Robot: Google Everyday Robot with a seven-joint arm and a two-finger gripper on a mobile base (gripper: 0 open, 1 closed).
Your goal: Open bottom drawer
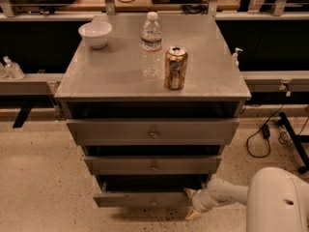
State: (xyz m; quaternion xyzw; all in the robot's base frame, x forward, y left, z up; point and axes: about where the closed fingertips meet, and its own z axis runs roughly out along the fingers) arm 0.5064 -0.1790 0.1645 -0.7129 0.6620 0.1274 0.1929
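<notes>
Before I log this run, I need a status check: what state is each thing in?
bottom drawer: pulled partly out
middle drawer: looks shut
top drawer: looks shut
water bottle: upright, capped
can: upright
bowl: right way up
pincer: at the bottom drawer's right front corner

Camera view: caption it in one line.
Robot's gripper at the right end of the bottom drawer of the grey cabinet; bowl, water bottle and can on top.

Speckled pale floor (pixel 38 178) all round, grey metal cabinet (pixel 111 76) centre stage, wooden bench (pixel 145 3) behind (black cables (pixel 263 135) trailing right); gripper (pixel 191 204) low at the cabinet's right front corner.
</notes>
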